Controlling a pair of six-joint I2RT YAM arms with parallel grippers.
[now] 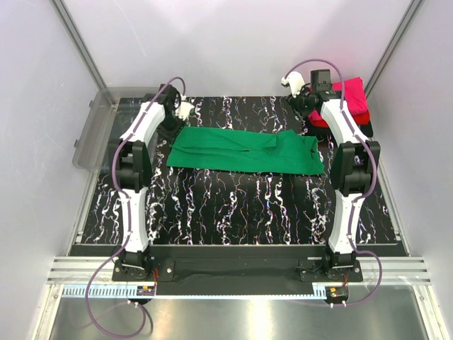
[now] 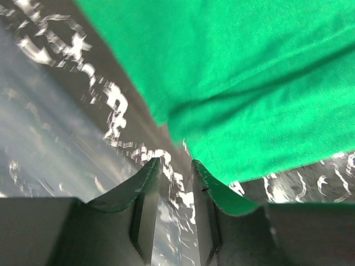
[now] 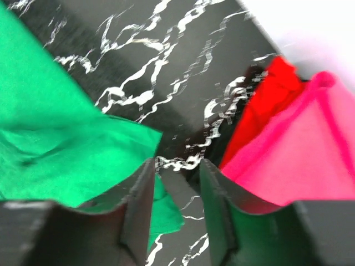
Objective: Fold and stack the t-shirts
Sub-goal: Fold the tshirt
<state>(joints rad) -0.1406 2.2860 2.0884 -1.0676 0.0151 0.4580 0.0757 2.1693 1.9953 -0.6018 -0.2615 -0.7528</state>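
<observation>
A bright green t-shirt [image 1: 244, 150] lies folded into a long band across the back of the table, and its cloth fills the upper right of the left wrist view [image 2: 249, 77] and the left of the right wrist view [image 3: 50, 144]. At the back right corner sit a magenta-pink t-shirt [image 1: 354, 95] [image 3: 299, 155] on a red one [image 3: 263, 111], with dark cloth under them. My left gripper [image 1: 185, 110] [image 2: 176, 166] hovers open over the green shirt's back left end, nothing between its fingers. My right gripper [image 1: 296, 85] [image 3: 177, 166] is open and empty above the shirt's back right end.
A clear grey plastic bin [image 1: 95, 131] stands on the table's back left corner. The black marbled tabletop [image 1: 241, 212] stretches bare in front of the green shirt. White walls close in on the left, back and right.
</observation>
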